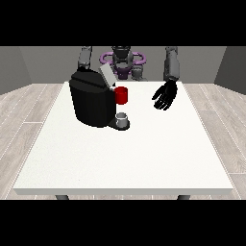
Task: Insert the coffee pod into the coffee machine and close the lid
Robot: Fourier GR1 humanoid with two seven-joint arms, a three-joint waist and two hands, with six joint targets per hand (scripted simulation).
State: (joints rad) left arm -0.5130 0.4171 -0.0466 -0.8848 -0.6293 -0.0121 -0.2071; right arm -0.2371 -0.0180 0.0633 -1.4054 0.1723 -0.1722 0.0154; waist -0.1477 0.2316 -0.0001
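Observation:
The black coffee machine [91, 103] stands on the white table [125, 158], left of centre. Its grey lid [107, 75] is tilted up and open. A red thing at the machine [122, 95] sits at the machine's front right, under the lid. Below it, a small grey thing [123, 118] rests on the machine's dark base [115, 125]; I cannot tell whether it is the pod. The hand at the view's right [165, 96] hangs over the table with straight, spread fingers, holding nothing, well to the right of the machine. The arm at the view's left [85, 57] drops behind the machine, which hides its hand.
The robot's torso [122, 60] stands behind the table's far edge. The table's near edge [125, 191] runs along the bottom. Wood-plank floor [29, 110] surrounds the table.

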